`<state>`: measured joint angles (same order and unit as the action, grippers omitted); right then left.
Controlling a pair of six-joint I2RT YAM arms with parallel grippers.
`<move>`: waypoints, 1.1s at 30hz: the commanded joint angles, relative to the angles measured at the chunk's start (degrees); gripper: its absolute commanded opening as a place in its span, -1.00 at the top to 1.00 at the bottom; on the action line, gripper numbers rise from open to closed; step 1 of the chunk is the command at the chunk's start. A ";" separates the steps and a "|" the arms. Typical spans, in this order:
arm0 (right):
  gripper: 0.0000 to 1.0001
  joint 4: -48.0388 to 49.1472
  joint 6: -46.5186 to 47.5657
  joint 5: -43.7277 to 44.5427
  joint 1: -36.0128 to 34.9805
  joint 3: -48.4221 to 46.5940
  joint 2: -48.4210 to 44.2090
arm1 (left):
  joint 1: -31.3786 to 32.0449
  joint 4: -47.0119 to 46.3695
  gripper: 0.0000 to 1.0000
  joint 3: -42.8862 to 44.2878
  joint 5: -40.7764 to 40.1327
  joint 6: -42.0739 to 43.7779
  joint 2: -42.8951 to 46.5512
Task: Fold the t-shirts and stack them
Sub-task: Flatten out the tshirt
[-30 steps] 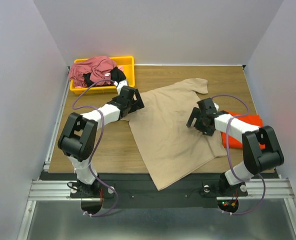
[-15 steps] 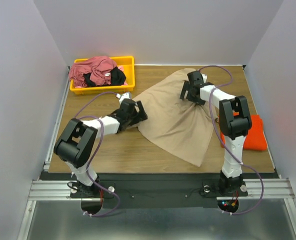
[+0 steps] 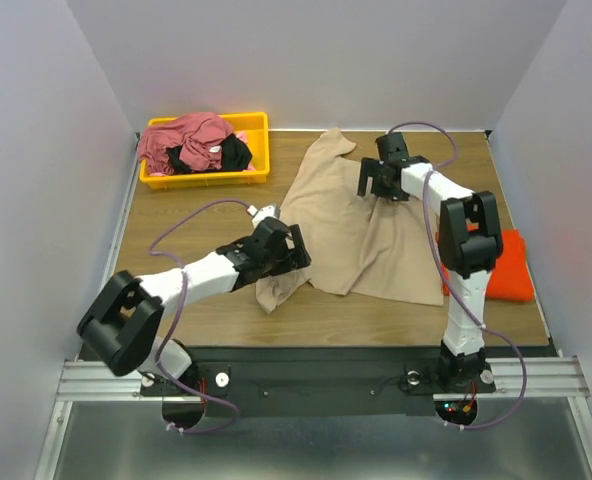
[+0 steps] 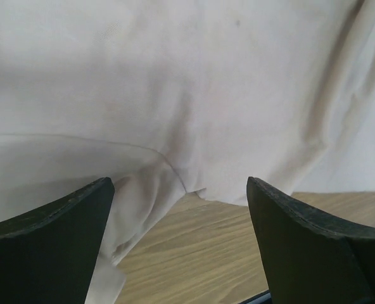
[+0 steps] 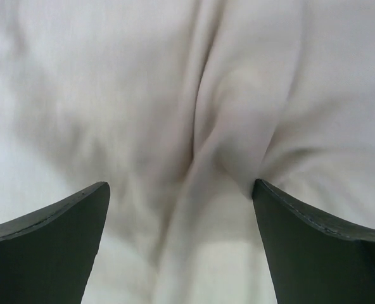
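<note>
A tan t-shirt (image 3: 361, 235) lies rumpled and partly folded over itself on the middle of the table. My left gripper (image 3: 298, 252) is at its near left edge, open; in the left wrist view (image 4: 178, 190) cloth (image 4: 175, 95) hangs ahead and bare wood shows between the fingers. My right gripper (image 3: 374, 188) sits low over the shirt's far part, open, with creased cloth (image 5: 194, 126) under and between its fingers (image 5: 48, 234). An orange-red t-shirt (image 3: 516, 270) lies at the right edge, partly behind the right arm.
A yellow bin (image 3: 256, 135) at the far left holds a dusty rose-red t-shirt (image 3: 181, 135) and a black one (image 3: 231, 152). Grey walls close in the table on three sides. Bare wood (image 3: 176, 215) shows left of the tan shirt.
The tan shirt has been drawn back from over the table's near edge. My right gripper moved toward the far side. My left gripper moved nearer and rightward.
</note>
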<state>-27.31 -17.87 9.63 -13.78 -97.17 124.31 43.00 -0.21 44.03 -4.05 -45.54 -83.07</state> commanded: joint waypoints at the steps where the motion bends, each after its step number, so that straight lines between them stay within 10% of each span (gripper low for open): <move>1: -1.00 -1.70 -2.69 1.35 0.07 8.63 -17.39 | -0.29 11.35 -0.97 1.33 -11.39 -4.80 8.25; 12: -1.00 2.09 -16.23 1.62 0.07 44.42 -47.04 | -0.64 17.62 -0.96 -15.10 -4.14 -11.76 23.82; 23: -1.00 2.09 -20.10 -0.40 0.07 56.29 -58.73 | -0.64 3.38 -0.10 -24.78 3.70 -12.91 25.15; 28: -1.00 1.91 -20.36 -0.30 0.07 58.75 -61.29 | -0.64 5.55 1.00 -22.77 4.51 -12.29 24.53; 33: -1.00 -1.07 -21.42 -1.28 0.07 61.04 -62.96 | -0.73 16.26 1.00 -18.99 -2.00 -12.47 30.59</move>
<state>-26.92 -37.80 8.73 -13.87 -37.04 63.00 42.28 9.52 20.93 -1.45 -58.17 -57.08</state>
